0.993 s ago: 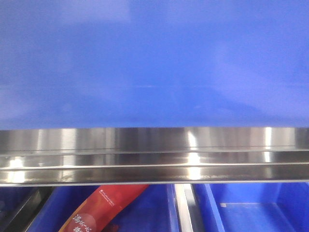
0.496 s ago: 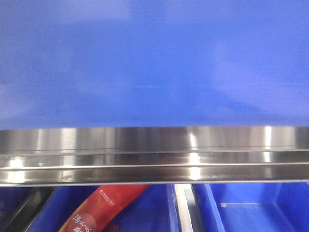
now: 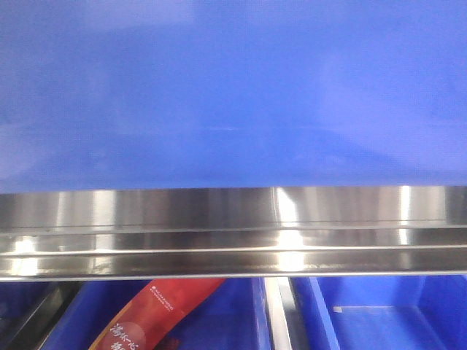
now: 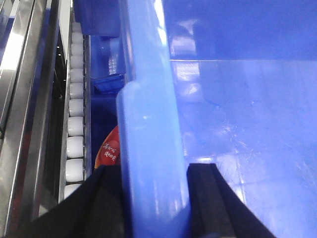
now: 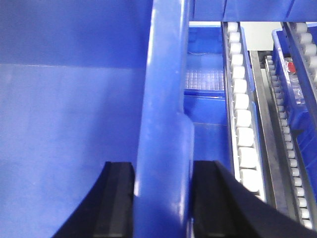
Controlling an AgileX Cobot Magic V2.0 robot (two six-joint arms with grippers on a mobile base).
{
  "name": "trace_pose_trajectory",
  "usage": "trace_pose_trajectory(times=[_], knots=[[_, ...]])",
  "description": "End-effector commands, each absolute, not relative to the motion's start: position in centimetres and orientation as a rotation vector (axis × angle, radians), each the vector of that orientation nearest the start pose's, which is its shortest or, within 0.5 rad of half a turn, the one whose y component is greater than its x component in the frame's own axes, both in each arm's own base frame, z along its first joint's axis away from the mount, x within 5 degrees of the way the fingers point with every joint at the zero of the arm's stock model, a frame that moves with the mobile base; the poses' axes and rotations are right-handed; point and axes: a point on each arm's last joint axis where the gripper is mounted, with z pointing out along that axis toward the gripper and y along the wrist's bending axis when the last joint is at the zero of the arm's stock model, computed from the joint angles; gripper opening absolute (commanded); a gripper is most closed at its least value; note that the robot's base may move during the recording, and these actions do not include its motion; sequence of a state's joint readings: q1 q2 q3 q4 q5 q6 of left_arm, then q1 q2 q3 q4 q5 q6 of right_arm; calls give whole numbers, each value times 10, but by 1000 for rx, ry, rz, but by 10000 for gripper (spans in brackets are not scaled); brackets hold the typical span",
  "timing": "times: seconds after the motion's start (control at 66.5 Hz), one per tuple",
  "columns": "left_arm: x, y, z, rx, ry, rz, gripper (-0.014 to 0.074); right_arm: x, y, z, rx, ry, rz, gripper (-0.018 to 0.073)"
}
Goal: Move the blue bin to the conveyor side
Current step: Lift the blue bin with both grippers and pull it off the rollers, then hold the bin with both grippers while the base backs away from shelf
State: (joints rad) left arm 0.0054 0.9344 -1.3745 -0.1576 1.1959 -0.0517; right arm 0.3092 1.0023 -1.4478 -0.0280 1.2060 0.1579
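Of the robot, the two hands are shown. The left hand is made up of two matte black fingers, thick and blocky, with flat squared tips and sides that flare wider toward the base. The right hand is built alike: two black fingers, whose inner faces are seen as slightly greyer, smooth slabs.

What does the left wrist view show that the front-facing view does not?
Only the left wrist view shows the left gripper, its fingers on both sides of the rim of the blue bin, the bin's inner floor and pale rollers. Only the front-facing view shows the bin's outer wall above the steel rail of the conveyor. Both show the bin, the rail and a red packet below.
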Motion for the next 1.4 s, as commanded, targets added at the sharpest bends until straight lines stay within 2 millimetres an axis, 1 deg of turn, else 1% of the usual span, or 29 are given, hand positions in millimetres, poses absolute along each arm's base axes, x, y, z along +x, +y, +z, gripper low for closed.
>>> trace_pose_trajectory(times=[0.0,1.053,1.278,1.384], knots=[[137,-7,475,-41,2118,-143,-18,149,36,485,-154,2110,125,-81],[137,-7,475,-42,2116,-144,-18,149,36,485,-154,2110,125,-81],[122,-8,481,-38,2074,-143,-18,149,36,485,-154,2110,125,-81],[119,-8,482,-37,2065,-143,-18,149,36,485,-154,2110,125,-81]])
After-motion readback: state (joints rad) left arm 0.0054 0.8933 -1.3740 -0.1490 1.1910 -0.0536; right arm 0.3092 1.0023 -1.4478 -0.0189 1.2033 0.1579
